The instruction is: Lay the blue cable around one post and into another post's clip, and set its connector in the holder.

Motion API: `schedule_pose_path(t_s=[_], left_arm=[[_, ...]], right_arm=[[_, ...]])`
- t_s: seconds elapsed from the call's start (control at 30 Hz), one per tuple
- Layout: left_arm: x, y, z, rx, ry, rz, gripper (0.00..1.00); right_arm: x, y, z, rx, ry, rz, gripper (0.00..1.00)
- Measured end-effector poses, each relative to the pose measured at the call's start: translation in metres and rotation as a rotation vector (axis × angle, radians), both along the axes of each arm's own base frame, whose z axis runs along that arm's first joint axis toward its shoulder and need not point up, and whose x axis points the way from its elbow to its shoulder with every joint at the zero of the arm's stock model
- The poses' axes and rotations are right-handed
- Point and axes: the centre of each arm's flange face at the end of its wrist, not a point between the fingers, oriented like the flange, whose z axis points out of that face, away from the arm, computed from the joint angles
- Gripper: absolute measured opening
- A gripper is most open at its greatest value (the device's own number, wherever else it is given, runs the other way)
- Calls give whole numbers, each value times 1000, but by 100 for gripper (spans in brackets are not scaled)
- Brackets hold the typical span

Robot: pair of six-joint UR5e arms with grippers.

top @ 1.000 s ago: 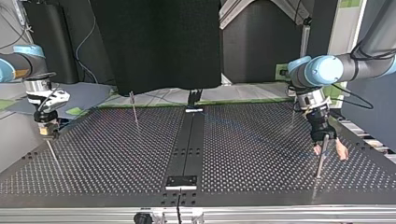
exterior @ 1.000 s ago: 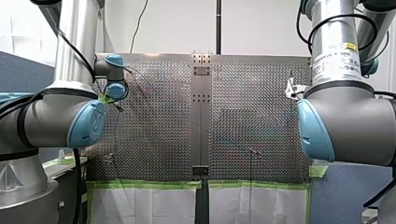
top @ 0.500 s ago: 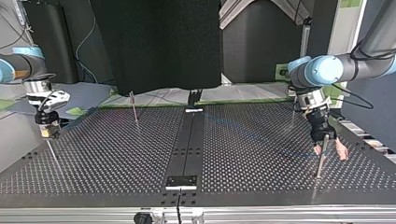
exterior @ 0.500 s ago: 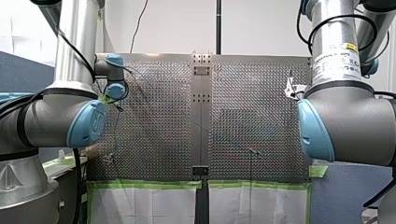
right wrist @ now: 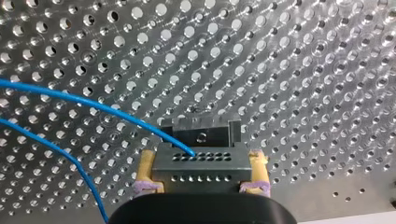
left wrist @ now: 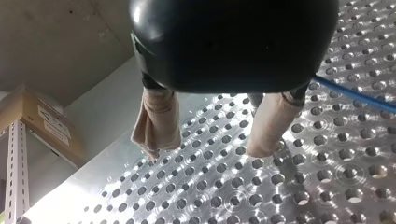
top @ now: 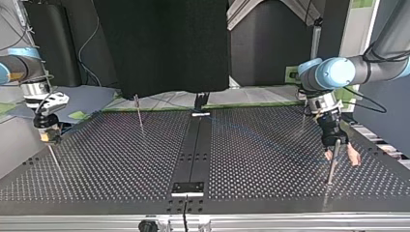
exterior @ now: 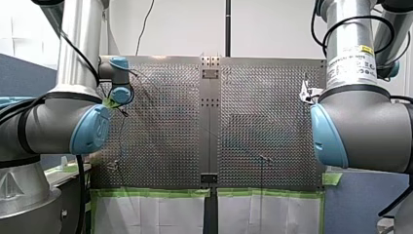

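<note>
My right gripper is shut, its yellow pads clamping a dark grey connector with rows of small holes. The blue cable runs out of the connector and away over the perforated plate. Just ahead of the connector sits a black holder. In the top view my right gripper hangs low at the left edge of the table. My left gripper stands open at the right, with its beige fingers on either side of a thin post. The blue cable passes beside it.
Another thin post rises at the back left of the top view, and a thin rod stands below my right gripper. A dark central strip with a small plate divides the perforated table.
My right gripper with the connector has shifted slightly toward the top view's left. My left gripper has stayed open and still at its post.
</note>
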Motion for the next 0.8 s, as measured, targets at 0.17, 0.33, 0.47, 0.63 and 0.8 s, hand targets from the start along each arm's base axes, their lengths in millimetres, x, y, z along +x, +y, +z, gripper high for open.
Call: schedule_pose_path(t_s=[0.17, 0.33, 0.47, 0.63, 0.8], left_arm=[[0, 0, 0, 0, 0, 0, 100], [0, 0, 0, 0, 0, 0, 100], [0, 0, 0, 0, 0, 0, 100], [0, 0, 0, 0, 0, 0, 100], [0, 0, 0, 0, 0, 0, 100]], right_arm=[[-1, 0, 1, -7, 2, 24, 0], [-1, -1, 2, -14, 3, 38, 0], [-2, -2, 2, -16, 3, 39, 0], [-5, -2, 1, -17, 2, 36, 0], [-6, -3, 1, -18, 2, 35, 0]])
